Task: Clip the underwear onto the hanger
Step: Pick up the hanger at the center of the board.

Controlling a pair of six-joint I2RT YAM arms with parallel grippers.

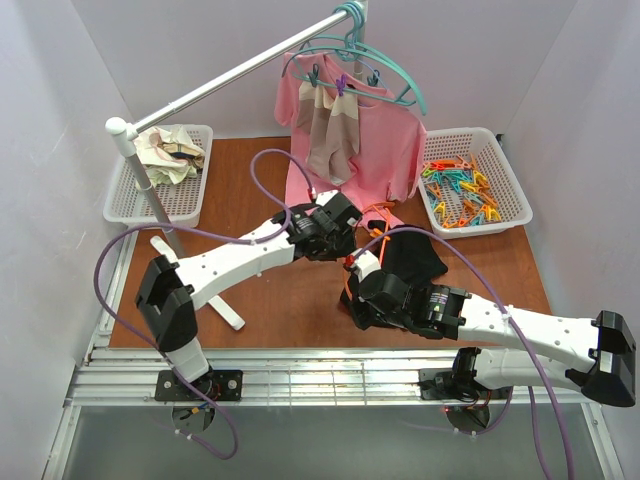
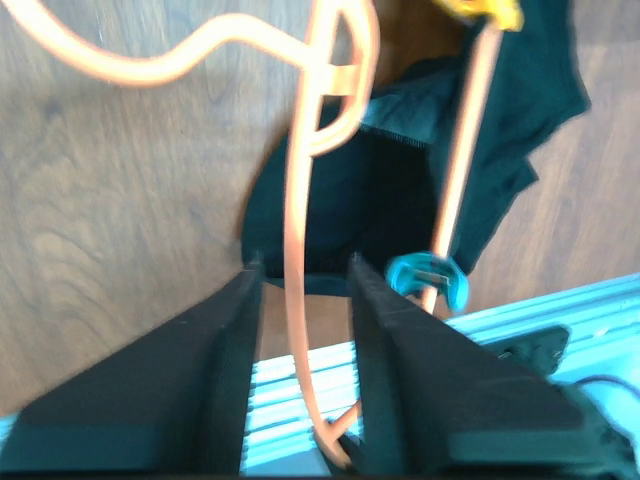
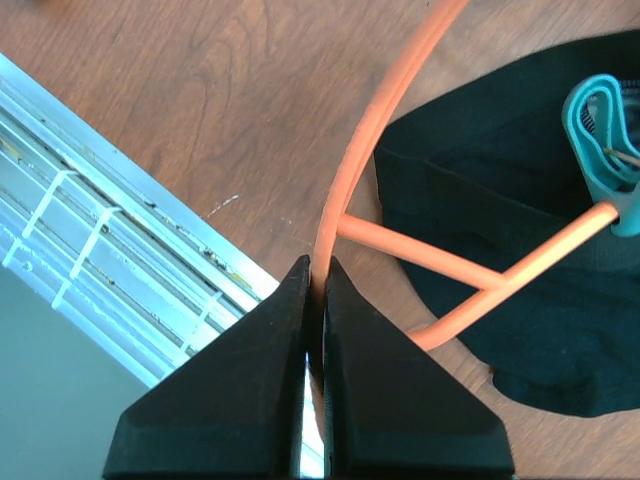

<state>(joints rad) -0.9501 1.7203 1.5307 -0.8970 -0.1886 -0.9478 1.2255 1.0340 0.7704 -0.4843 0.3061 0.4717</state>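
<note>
Right wrist view: right pincer (image 3: 315,275) pinches the hanger (image 3: 365,140) (left pincer (image 2: 304,268) spread astride it), underwear (image 3: 500,180) beside.

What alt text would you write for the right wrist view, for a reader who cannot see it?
The right gripper is shut on a bar of the orange hanger, above a brown wooden table. The black underwear lies at right under the hanger, with a teal clip on one bar.
</note>
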